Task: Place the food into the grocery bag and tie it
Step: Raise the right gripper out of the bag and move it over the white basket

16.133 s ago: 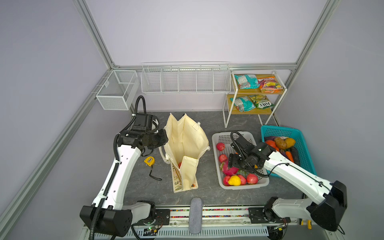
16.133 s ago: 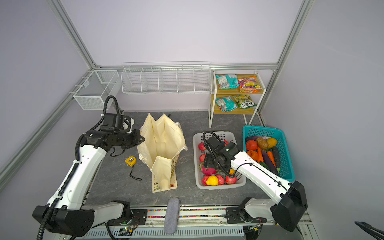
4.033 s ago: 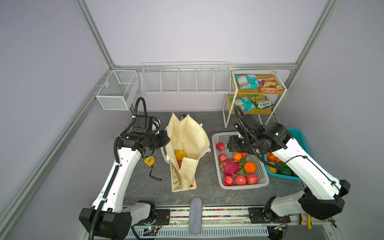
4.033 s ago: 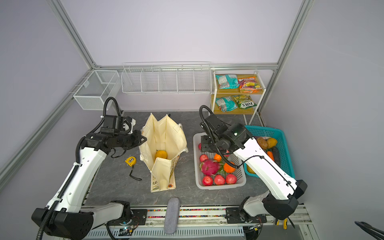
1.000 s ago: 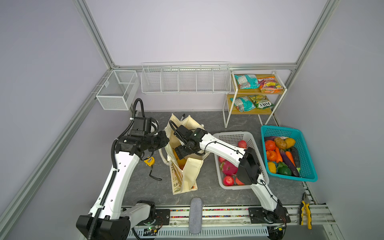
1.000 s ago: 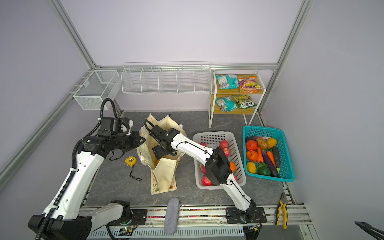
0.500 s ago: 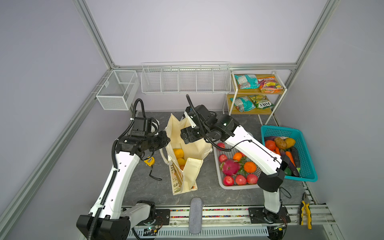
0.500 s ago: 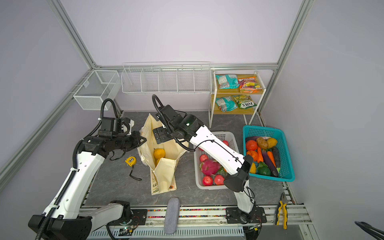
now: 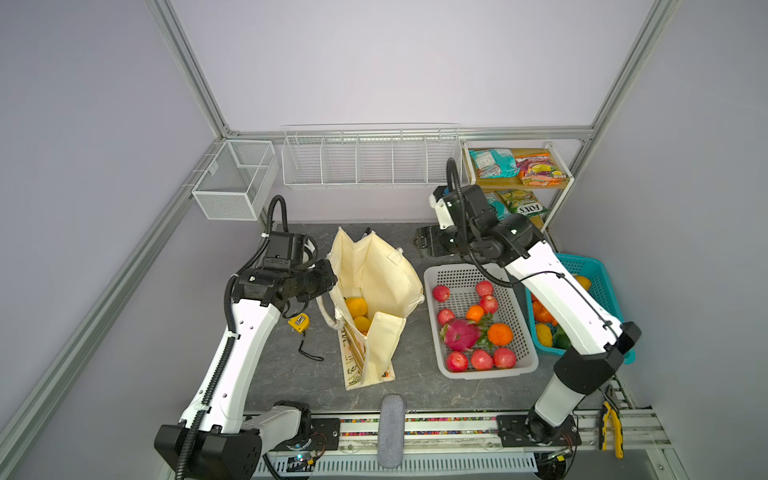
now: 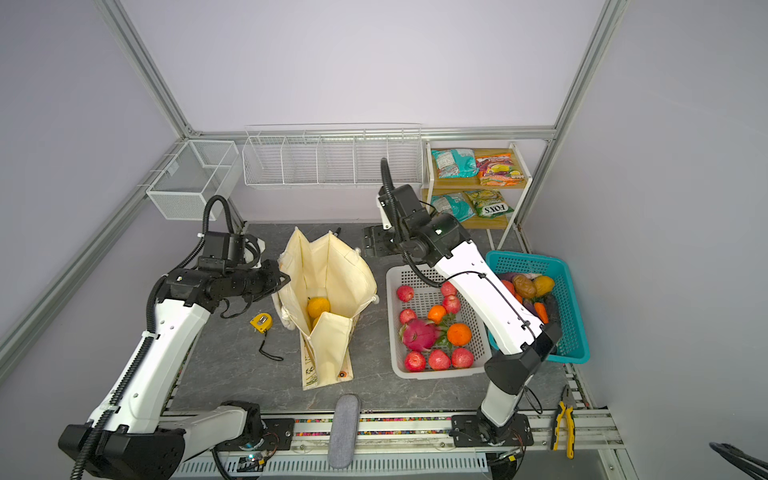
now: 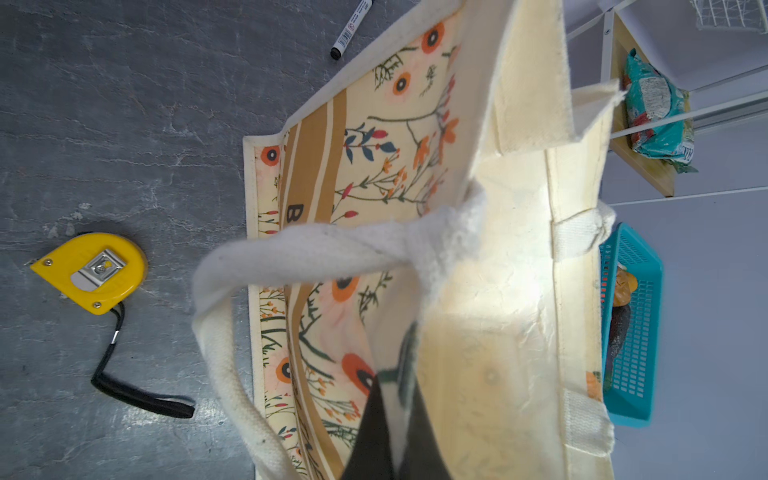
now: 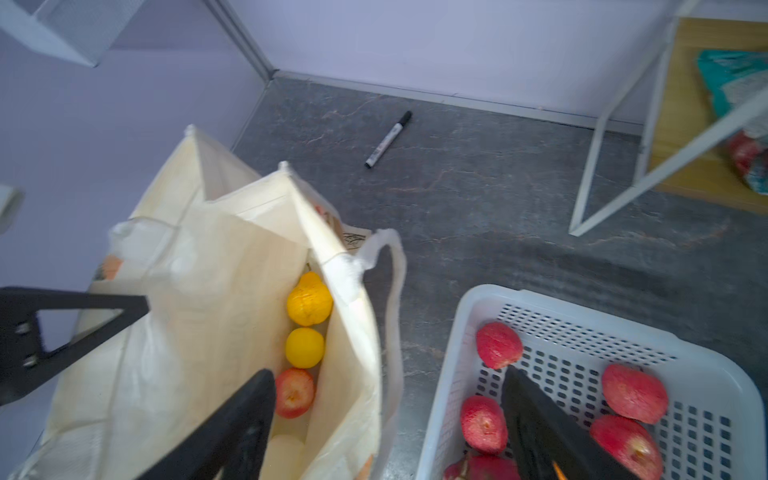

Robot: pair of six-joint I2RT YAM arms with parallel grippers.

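Grocery bag [image 9: 388, 266]: soft cream canvas, standing open mid-table beside the white basket [image 9: 486, 372], fruit [image 9: 356, 306] inside. Likely floppy; take by rim or rope handles [image 11: 316, 253]. Left gripper [image 9: 330, 282] pinches its rim; right gripper [image 9: 430, 245] spread, empty.

Bag [image 12: 216, 257] — two yellow fruit [image 12: 309, 305], one apple [image 12: 294, 392]. White basket [image 9: 459, 277]: seven apples [image 9: 481, 359], maybe; two oranges [image 9: 498, 333]; one dragon fruit [image 9: 459, 334].

Lab test cell, aluminium frame [image 9: 519, 134]
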